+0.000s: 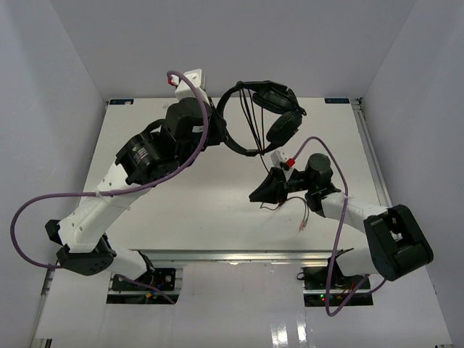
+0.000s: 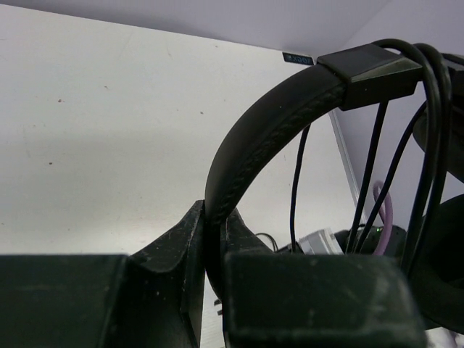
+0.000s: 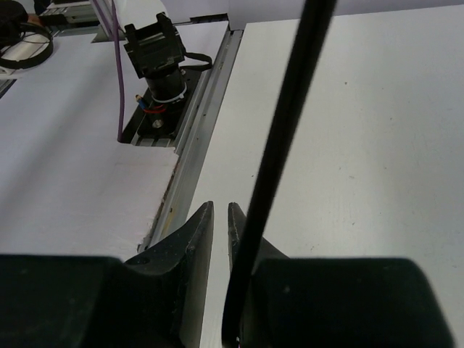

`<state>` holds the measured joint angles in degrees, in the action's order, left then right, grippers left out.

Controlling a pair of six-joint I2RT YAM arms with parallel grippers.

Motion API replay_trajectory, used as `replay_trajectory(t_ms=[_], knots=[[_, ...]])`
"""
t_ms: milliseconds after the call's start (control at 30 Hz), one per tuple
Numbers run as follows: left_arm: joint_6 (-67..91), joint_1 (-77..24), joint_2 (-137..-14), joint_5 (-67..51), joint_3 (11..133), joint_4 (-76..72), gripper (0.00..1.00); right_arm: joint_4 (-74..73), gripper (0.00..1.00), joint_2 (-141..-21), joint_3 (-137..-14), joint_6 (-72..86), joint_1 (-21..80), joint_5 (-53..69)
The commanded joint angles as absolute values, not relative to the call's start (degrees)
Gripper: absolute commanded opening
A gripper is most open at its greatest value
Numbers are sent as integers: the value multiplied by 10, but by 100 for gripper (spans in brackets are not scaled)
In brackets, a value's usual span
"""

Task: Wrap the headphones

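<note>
**Item: headphones (image 2: 261, 138), held off the table by the headband, clamped tight in my left gripper (image 2: 214, 217).**
Handling, as I judge it: light. The headband is springy and textured, so this is a sound hold. The cord (image 3: 283, 130) is thin, limp and likely to snag. It crosses one finger of my right gripper (image 3: 221, 214), whose jaws are narrowed to a slit; I cannot tell whether it is pinched. The padded cups (image 1: 284, 125) hang just beyond the left gripper. Below both grippers is a white matte table (image 3: 362, 145); beyond it are plain pale walls (image 1: 239, 43).
</note>
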<state>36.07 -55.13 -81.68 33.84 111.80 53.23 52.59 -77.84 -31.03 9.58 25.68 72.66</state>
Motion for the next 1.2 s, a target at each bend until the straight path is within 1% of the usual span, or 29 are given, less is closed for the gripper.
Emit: replay_trajectory(t_ms=[0,133,233,300,333,400,467,567,667,833,1033,1167], knots=[[394,-530,-811,408,1142,496,0,423,21,-735,-320,-7,270,735],[396,-488,-806,399,1118,471,0,295,20,-706,-337,-95,278,727],[399,-457,-806,384,1105,466,0,210,17,-687,-352,-148,279,718],[398,-427,-807,369,1093,464,0,131,11,-676,-378,-231,281,702],[398,-419,-806,359,1084,463,0,68,8,-672,-387,-256,281,697],[397,-406,-803,355,1076,460,0,-2,8,-670,-419,-334,281,683],[393,-399,-801,350,1066,458,0,-110,8,-668,-443,-387,283,673],[391,-387,-796,341,1058,455,0,-219,8,-663,-494,-470,283,637],[389,-380,-791,335,1051,456,0,-271,8,-652,-529,-506,284,600],[388,-374,-778,322,1035,456,0,-306,8,-629,-547,-525,284,548],[377,-360,-759,326,1012,460,0,-356,8,-599,-583,-553,284,523],[373,-347,-752,321,984,449,0,-404,8,-592,-642,-581,287,502]])
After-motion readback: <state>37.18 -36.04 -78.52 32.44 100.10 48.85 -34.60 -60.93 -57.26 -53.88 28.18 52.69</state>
